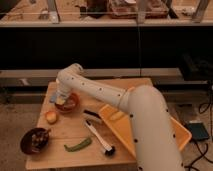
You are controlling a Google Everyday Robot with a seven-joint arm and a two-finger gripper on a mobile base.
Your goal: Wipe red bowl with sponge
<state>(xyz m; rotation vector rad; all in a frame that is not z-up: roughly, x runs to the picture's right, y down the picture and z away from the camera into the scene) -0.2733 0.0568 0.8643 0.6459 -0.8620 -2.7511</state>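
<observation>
table (70,135): matt wood | arm (110,97): smooth white plastic | end effector (62,98): over red bowl (70,105)

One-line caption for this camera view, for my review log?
Gripper held over the red bowl at the wooden table's far left, with the brush lying nearby.

Bench (75,135): pale tan wood.
Robot arm (130,107): off-white with small dark dots along it.
Hand (61,98), down at the red bowl: pale grey.
Red bowl (71,106): orange-red.
Sponge (60,101) at the hand: yellowish, partly hidden.
Dark bowl (34,140): maroon-purple.
Round fruit (51,117): yellow-orange.
Pepper (77,145): green.
Brush (100,138): pale handle, black head.
Tray (176,131): bright yellow-orange.
</observation>
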